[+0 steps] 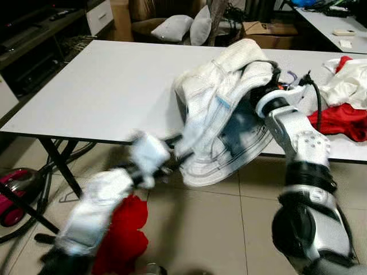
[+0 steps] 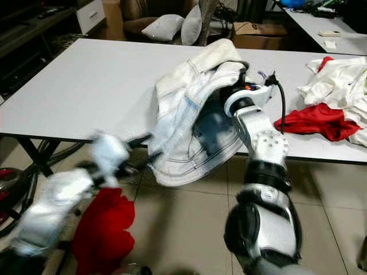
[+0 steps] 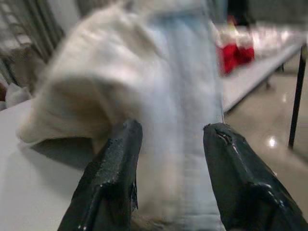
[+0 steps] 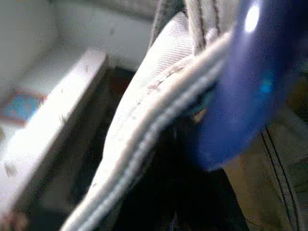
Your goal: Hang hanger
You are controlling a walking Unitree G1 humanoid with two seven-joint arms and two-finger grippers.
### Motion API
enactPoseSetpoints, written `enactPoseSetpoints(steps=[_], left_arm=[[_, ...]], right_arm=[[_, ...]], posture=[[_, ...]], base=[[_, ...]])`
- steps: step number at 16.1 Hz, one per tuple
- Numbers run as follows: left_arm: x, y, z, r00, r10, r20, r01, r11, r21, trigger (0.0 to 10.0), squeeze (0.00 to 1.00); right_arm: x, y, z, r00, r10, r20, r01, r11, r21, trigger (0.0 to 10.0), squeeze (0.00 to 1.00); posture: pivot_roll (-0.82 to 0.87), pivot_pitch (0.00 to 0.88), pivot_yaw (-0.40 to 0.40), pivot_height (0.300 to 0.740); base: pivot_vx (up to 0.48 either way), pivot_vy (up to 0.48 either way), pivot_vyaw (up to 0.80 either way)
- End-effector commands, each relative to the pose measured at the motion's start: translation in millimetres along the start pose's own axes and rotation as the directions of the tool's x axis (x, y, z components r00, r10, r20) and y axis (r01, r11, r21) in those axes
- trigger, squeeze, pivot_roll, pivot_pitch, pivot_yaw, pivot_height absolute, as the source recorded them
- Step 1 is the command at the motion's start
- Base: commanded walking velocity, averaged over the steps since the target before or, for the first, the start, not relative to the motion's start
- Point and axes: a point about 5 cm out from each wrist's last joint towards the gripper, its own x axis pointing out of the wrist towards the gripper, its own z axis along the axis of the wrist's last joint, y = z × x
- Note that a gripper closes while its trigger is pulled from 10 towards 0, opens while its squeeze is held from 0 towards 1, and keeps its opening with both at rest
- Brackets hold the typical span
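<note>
- Left eye view: pale garment (image 1: 221, 109) hanging in the air at the white table's (image 1: 109, 91) front edge, covering the right gripper; its grip cannot be told.
- Blue hanger (image 4: 240, 91) lies against a seam in the right wrist view.
- Left gripper (image 3: 168, 192), fingers spread, straddles the garment's hem at its 7 o'clock.

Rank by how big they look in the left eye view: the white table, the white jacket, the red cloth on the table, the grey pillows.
1. white table
2. white jacket
3. red cloth and grey pillows: look alike; the pillows sit farther back, so unsure.
</note>
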Motion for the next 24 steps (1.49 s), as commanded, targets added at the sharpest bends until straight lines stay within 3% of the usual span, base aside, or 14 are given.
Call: enactPoseSetpoints(steps=[1, 2, 4, 6, 8, 12, 14, 16, 18, 22, 24], left_arm=[[-10.9, 7.5, 5, 1.000, 0.013, 0.012, -0.013, 0.999, -0.043, 10.0, 0.00], [-23.5, 17.3, 9, 0.997, 0.069, 0.020, -0.068, 0.995, -0.076, 10.0, 0.00], [-48.5, 51.8, 17, 0.956, 0.292, 0.023, -0.289, 0.954, -0.082, 10.0, 0.00], [-62.2, 68.6, 25, 0.914, 0.405, 0.017, -0.401, 0.910, -0.103, 10.0, 0.00], [-63.3, 68.3, 29, 0.907, 0.420, 0.007, -0.415, 0.899, -0.137, 10.0, 0.00], [-67.3, 51.5, 22, 0.905, 0.423, -0.053, -0.425, 0.888, -0.174, 10.0, 0.00], [-72.5, 44.2, 24, 0.894, 0.442, -0.071, -0.447, 0.874, -0.190, 10.0, 0.00], [-78.9, 45.5, 29, 0.879, 0.472, -0.066, -0.476, 0.859, -0.190, 10.0, 0.00], [-84.1, 42.7, 33, 0.885, 0.461, -0.072, -0.466, 0.867, -0.178, 10.0, 0.00], [-78.3, 34.5, 28, 0.892, 0.439, -0.107, -0.451, 0.881, -0.145, 10.0, 0.00], [-80.7, 37.5, 30, 0.879, 0.469, -0.088, -0.478, 0.867, -0.139, 10.0, 0.00]], right_arm=[[-2.6, 16.2, 6, 0.997, 0.077, -0.017, -0.079, 0.993, -0.084, 10.0, 0.00], [-10.8, 20.3, 4, 0.990, 0.125, -0.069, -0.133, 0.982, -0.137, 10.0, 0.00], [-32.8, 28.7, 3, 0.955, 0.257, -0.149, -0.283, 0.938, -0.198, 10.0, 0.00], [-54.2, 34.7, -4, 0.907, 0.342, -0.244, -0.399, 0.883, -0.246, 10.0, 0.00], [-72.6, 38.6, -10, 0.872, 0.379, -0.311, -0.462, 0.846, -0.265, 10.0, 0.00], [-95.4, 40.3, -14, 0.875, 0.338, -0.346, -0.448, 0.836, -0.317, 10.0, 0.00], [-114.2, 44.8, -24, 0.845, 0.314, -0.433, -0.482, 0.799, -0.359, 10.0, 0.00], [-127.3, 46.7, -28, 0.821, 0.311, -0.479, -0.505, 0.788, -0.352, 10.0, 0.00], [-133.0, 43.6, -29, 0.827, 0.282, -0.487, -0.488, 0.789, -0.372, 10.0, 0.00], [-132.4, 31.3, -35, 0.842, 0.191, -0.505, -0.440, 0.785, -0.436, 10.0, 0.00], [-132.2, 30.4, -35, 0.839, 0.198, -0.506, -0.446, 0.783, -0.434, 10.0, 0.00]], posture=[[0.07, 0.000, -0.004, 0.740], [0.08, 0.000, -0.007, 0.740], [0.08, 0.000, -0.014, 0.740], [0.09, 0.000, -0.017, 0.740], [0.09, 0.000, -0.014, 0.740], [0.08, 0.000, 0.002, 0.740], [0.09, 0.007, -0.009, 0.740], [0.09, 0.010, -0.012, 0.740], [0.09, 0.016, -0.014, 0.740], [0.10, 0.013, -0.021, 0.740], [0.10, 0.010, -0.027, 0.740]], base=[[0.000, 0.000, 0.00], [0.000, 0.000, 0.00], [0.000, 0.000, 0.00], [0.000, 0.000, 0.00], [0.000, 0.000, 0.00], [0.000, 0.000, 0.00], [0.000, 0.000, 0.80], [0.000, 0.000, 0.80], [0.000, 0.000, 0.79], [0.000, 0.000, 0.79], [0.000, 0.000, 0.77]])
